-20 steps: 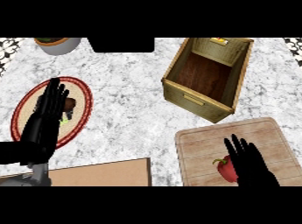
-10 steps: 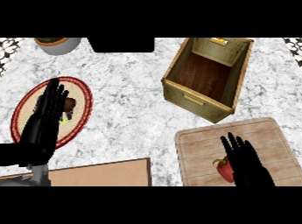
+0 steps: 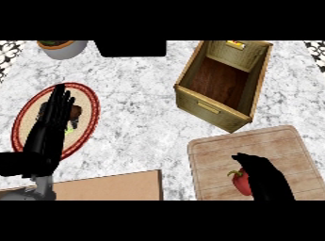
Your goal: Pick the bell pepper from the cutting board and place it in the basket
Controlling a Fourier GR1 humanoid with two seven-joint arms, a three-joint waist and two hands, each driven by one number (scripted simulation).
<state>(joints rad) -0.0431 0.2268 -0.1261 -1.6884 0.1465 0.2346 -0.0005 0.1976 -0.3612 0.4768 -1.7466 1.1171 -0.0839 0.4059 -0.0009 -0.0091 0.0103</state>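
One marble table [image 3: 144,122] carries a wooden basket [image 3: 224,84] far right and a cutting board [image 3: 258,162] near right, where the right hand [image 3: 265,181] curls its fingers over the red bell pepper [image 3: 240,181]. The left hand [image 3: 46,129] rests flat, fingers straight, over a round plate [image 3: 88,110] at left.

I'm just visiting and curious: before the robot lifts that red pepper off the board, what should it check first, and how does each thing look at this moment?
1. Bell pepper lies on the cutting board: ok.
2. Right hand is at the pepper, covering its right side: ok.
3. Fingers closed round the pepper: cannot tell; the hand's back hides them.
4. Basket stands open at the top, wooden floor showing: ok.
5. Counter between board and basket looks bare: ok.
6. Left hand rests open above the plate, away from the path: ok.
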